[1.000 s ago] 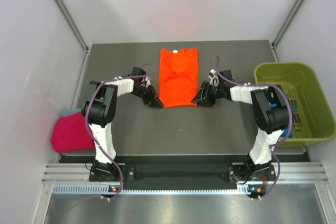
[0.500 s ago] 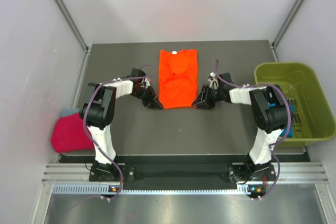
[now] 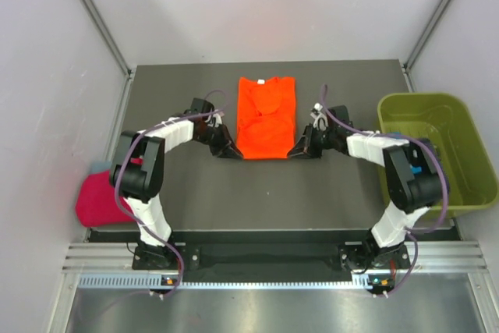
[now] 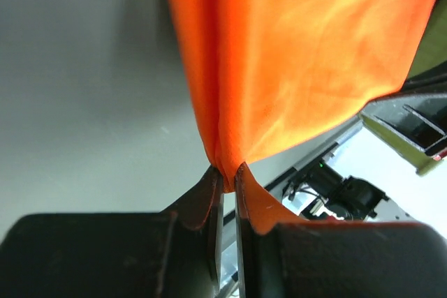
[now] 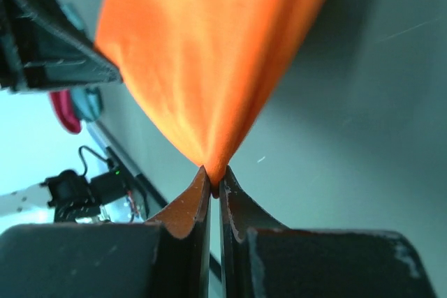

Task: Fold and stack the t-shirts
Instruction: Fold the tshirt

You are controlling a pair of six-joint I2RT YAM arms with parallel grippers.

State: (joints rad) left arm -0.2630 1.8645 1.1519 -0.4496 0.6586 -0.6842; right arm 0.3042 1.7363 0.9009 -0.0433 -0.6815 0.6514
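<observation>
On the dark bench (image 3: 312, 193), as the overhead camera is showing it, an orange t-shirt (image 3: 265, 117) is lying folded into a long strip near the middle, its collar and small white tag (image 3: 263, 80) pointing toward the far edge. The left pincer (image 3: 231, 152) is reaching in to the shirt's near left corner and the right pincer (image 3: 295, 152) to its near right corner, so the two arms are mirroring each other. A pink t-shirt (image 3: 101, 196) is lying folded at the bench's left edge, well apart from the orange one, with a sliver of teal cloth (image 3: 100, 166) peeking out behind it. A green bin (image 3: 468, 193) is sitting at the right edge.

Through the left wrist camera, the left pincer (image 4: 229, 171) is squeezing shut on a corner of the orange t-shirt (image 4: 300, 61), with the cloth fanning out from between the black fingers (image 4: 206, 200) over the grey bench (image 4: 84, 102).

Through the right wrist camera, the right pincer (image 5: 213, 176) is likewise pinching closed on a point of the orange t-shirt (image 5: 209, 54), which is widening away from the fingertips. The pink t-shirt (image 5: 64, 109) is showing blurred in the distance.
</observation>
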